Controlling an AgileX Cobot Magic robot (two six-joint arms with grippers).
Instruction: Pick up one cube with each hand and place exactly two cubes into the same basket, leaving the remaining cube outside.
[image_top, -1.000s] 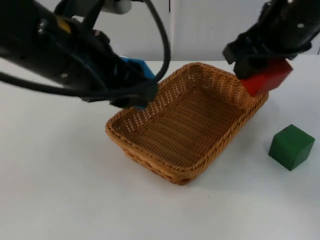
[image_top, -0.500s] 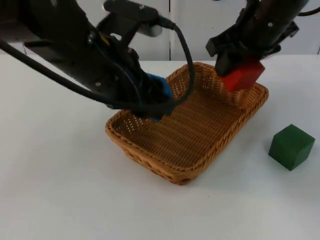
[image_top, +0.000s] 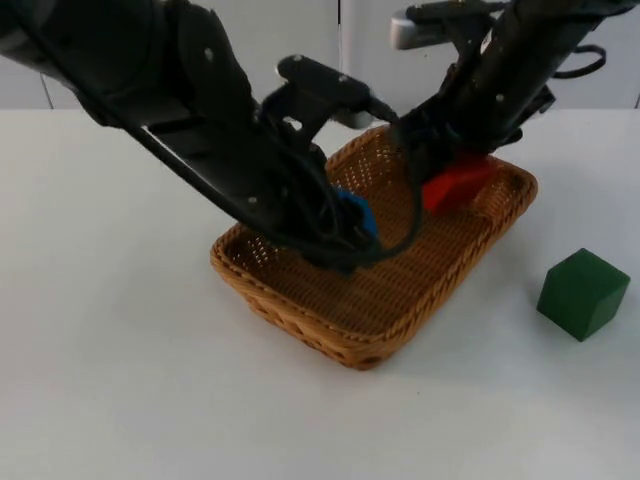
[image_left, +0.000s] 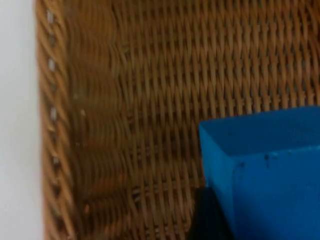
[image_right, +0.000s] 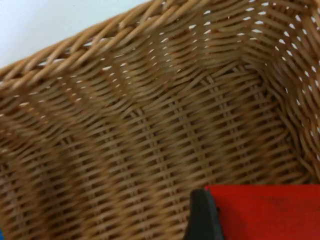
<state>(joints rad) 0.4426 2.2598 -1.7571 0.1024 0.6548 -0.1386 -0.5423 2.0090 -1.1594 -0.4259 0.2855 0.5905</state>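
Hands now lower: left hand (image_top: 352, 232) grips blue cube (image_top: 358, 213), right hand (image_top: 440, 175) grips red cube (image_top: 457, 183), both inside basket (image_top: 300, 315) at worktop (image_top: 120, 380) middle. Release seems next; green cube (image_top: 583, 293) stays outside, near right edge.

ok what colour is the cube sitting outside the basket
Green. The green cube sits on the table right of the wicker basket, clearest in the top view.
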